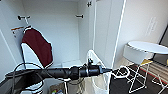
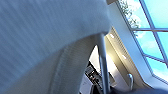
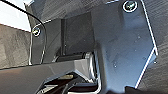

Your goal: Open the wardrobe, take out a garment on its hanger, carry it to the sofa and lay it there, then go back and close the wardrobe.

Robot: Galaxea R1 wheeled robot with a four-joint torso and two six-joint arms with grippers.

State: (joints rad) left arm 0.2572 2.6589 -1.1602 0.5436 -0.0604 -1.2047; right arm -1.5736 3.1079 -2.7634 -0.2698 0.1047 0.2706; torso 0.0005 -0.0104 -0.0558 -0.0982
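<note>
Left gripper: nearly shut, holding slim white plastic hanger beside thin white T-shirt garment. Tall white wardrobe: open, maroon white-sleeved jacket inside.

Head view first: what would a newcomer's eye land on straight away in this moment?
The robot's black left arm cuts across the lower picture, stretched out toward the right. Behind it stands the tall white wardrobe, open, with a maroon jacket with white sleeves hanging at its left side. Right of the arm's tip, a slim white plastic hanger hook curls over the dark floor, and a round white table stands further right.
</note>
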